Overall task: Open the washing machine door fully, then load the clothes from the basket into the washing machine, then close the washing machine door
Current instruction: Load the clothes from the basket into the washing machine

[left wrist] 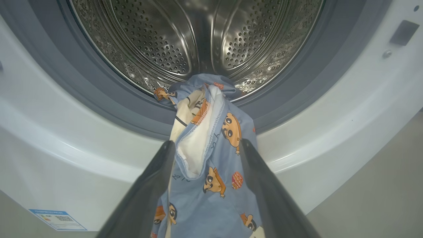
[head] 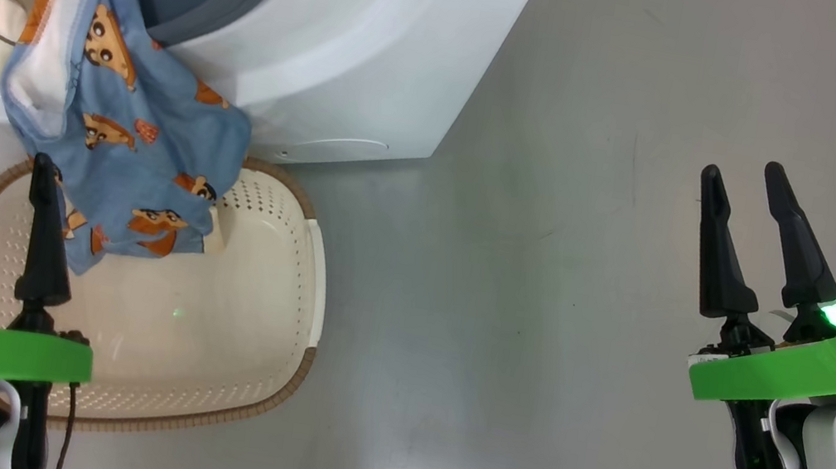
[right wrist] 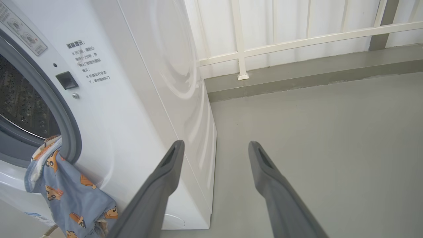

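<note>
Clothes (head: 115, 136) draped over opening lip of washing machine (head: 363, 50); top end just inside drum (left wrist: 198, 39), bulk hanging outside, tail down in basket (head: 271, 262). L gripper (head: 2, 162) spread, nothing pinched; hanging fabric lines up between its fingers in L wrist view. R gripper (head: 740, 172) spread, empty, well apart over floor (head: 544, 288). Risks: more cloth outside than in, so garment prob. slides back to basket; low pinch could drag top end off gasket (left wrist: 109, 99); door shut now would trap fabric.
</note>
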